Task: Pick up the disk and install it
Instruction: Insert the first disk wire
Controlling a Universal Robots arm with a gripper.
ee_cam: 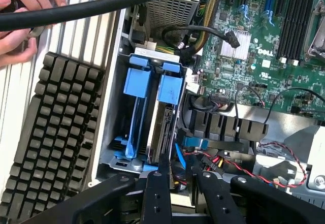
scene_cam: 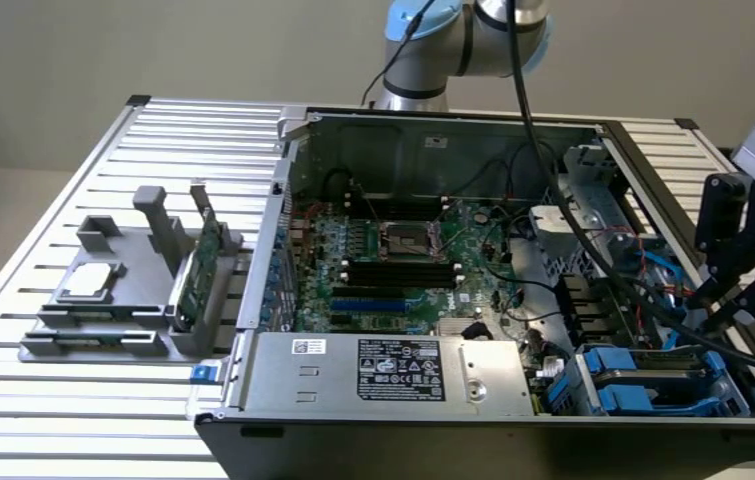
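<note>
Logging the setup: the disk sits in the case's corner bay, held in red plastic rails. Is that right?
Not quite. The rails around the disk are bright blue, not red, as the wrist view shows. The rest holds: the disk sits in the corner bay of the case.

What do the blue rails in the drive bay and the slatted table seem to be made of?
Blue rails: probably moulded plastic, judging by the uniform bright colour and soft gloss. Table: likely aluminium, going by its silver, matte, ridged slats.
</note>
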